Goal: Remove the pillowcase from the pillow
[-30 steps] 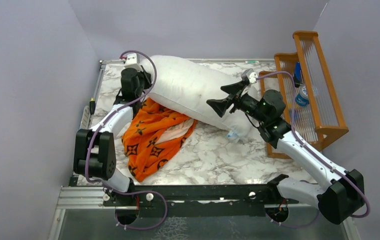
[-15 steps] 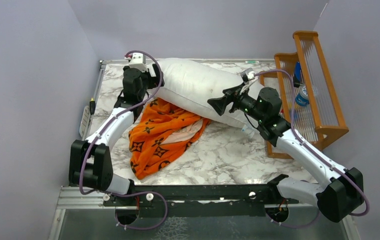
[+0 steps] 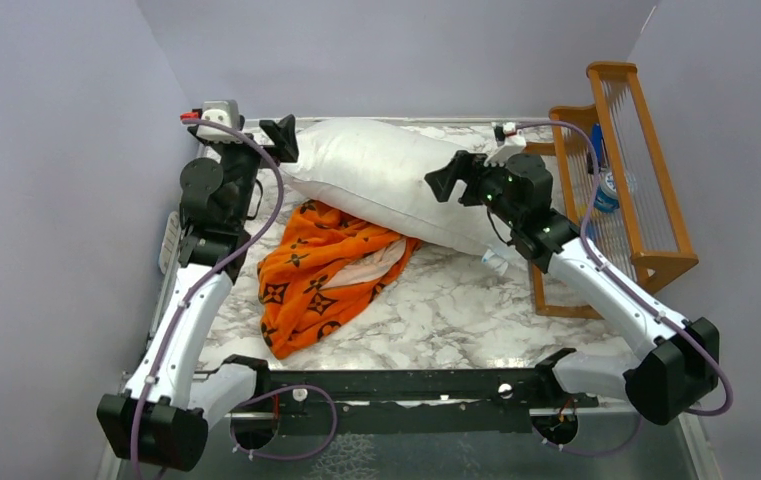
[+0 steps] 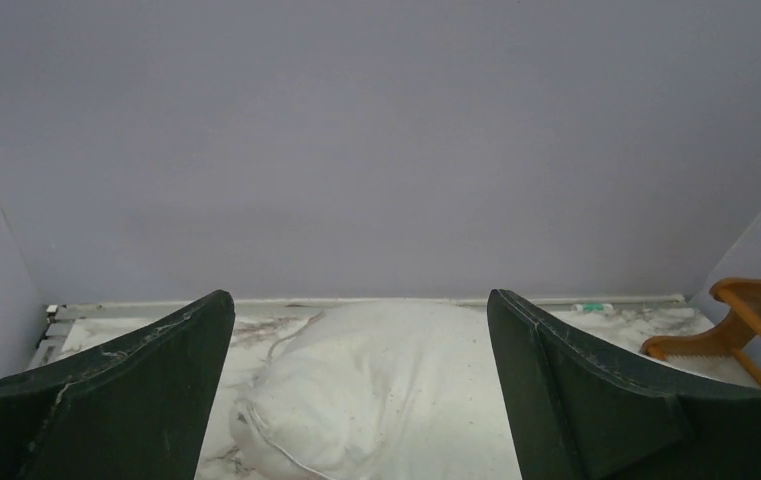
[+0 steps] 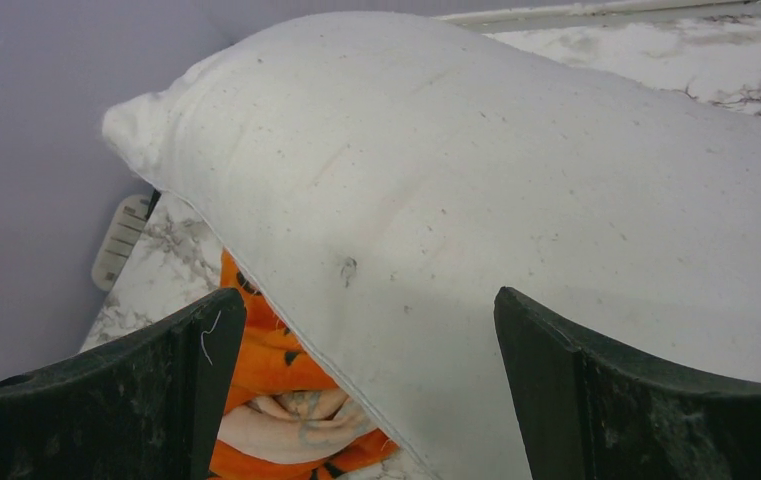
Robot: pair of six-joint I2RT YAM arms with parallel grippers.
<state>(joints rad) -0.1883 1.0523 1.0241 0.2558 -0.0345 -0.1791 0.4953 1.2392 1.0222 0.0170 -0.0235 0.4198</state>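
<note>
our left gripper [image 4: 359,310] stood with its jaws spread wide and nothing between them; it was raised near the far left corner of the table [image 3: 456,300], and its wrist camera looked past the fingers at the pillow [image 3: 386,180], which lay lower and ahead, apart from it. our right gripper [image 5: 366,300] was also wide and held nothing. it hovered over the right part of the pillow, whose white skin shared the gap between its jaws with the orange pillowcase in the wrist view, but we could not tell whether either finger touched it. the pillow lay bare across the far half of the table, one corner towards the left gripper and its right end near the wooden rack [image 3: 616,170]. the pillowcase [image 3: 321,270] lay crumpled on the marble nearer to us, left of centre, orange side mostly up with a pale patch of its inner side showing. its far edge ran under the pillow's near edge, so the two touched there and the pillow seemed to rest partly on it. we judged the stripping itself finished, since no cloth covered the pillow, and the step in hand to be the release. the next move, as we saw it, called for either drawing both arms clear or pinching the loose cloth and sliding it out from under the pillow.
</note>
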